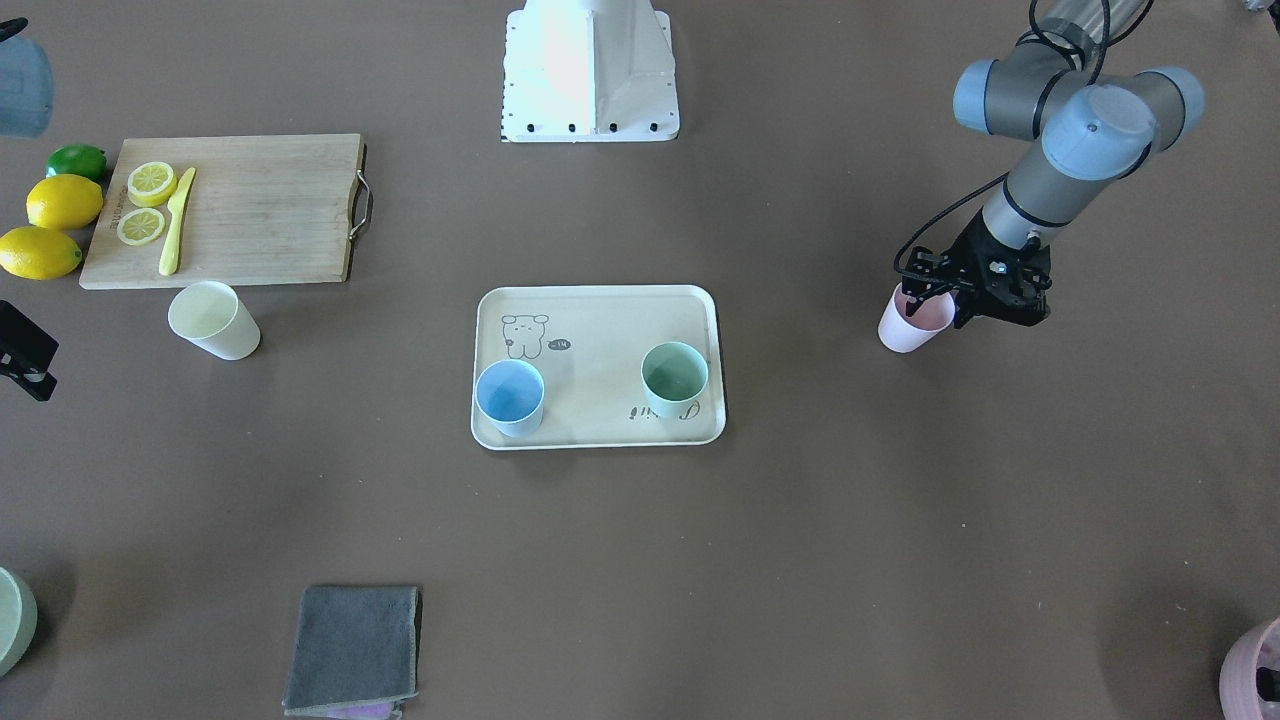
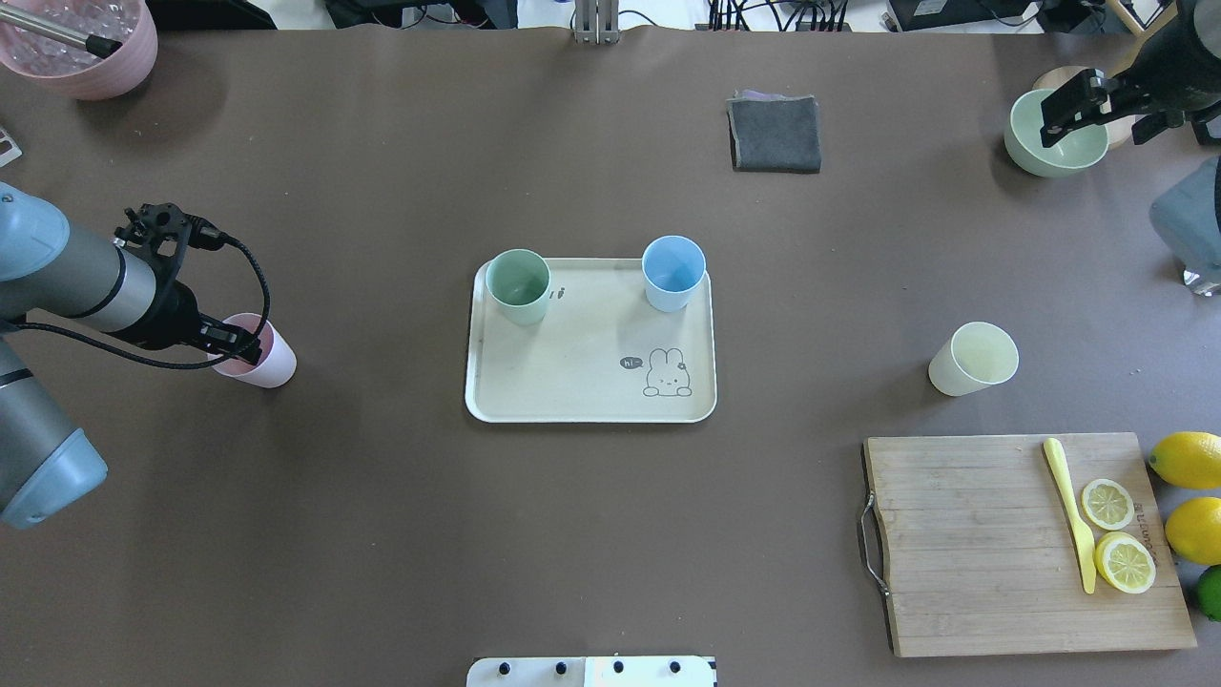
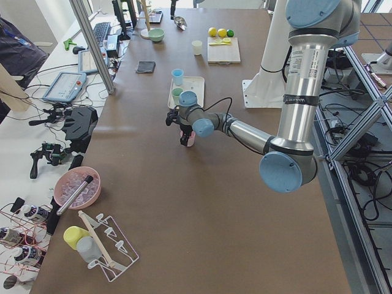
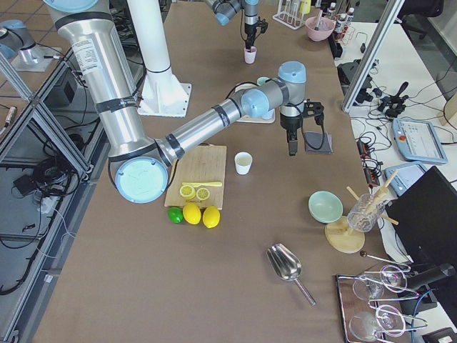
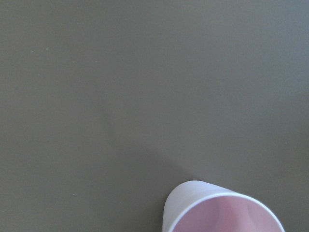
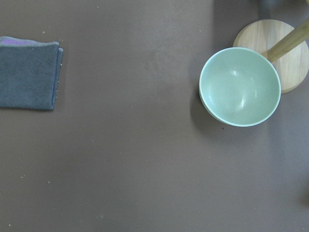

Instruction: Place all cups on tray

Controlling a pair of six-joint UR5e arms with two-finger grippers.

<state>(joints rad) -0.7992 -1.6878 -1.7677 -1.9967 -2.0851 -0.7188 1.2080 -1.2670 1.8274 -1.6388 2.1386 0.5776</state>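
The cream tray point(image 2: 572, 367) lies mid-table and holds the mint green cup point(image 2: 518, 284) and the light blue cup point(image 2: 673, 274) at its far corners. The pale yellow cup point(image 2: 973, 358) stands on the table by the cutting board. The pink cup point(image 2: 272, 361) stands on the table to the left of the tray. My left gripper point(image 2: 238, 345) is down at this cup's rim, and I cannot tell whether it grips it. The left wrist view shows only the cup's rim point(image 5: 227, 212). My right gripper point(image 2: 1054, 119) hangs empty over the far right, seen side-on.
A wooden cutting board point(image 2: 992, 544) with lemon slices and a yellow knife point(image 2: 1068, 510) lies near right, with whole lemons point(image 2: 1188, 458) beside it. A grey cloth point(image 2: 775, 134) lies far middle. A pale-green bowl point(image 6: 240, 87) is far right. A mauve pot point(image 2: 81, 48) is far left.
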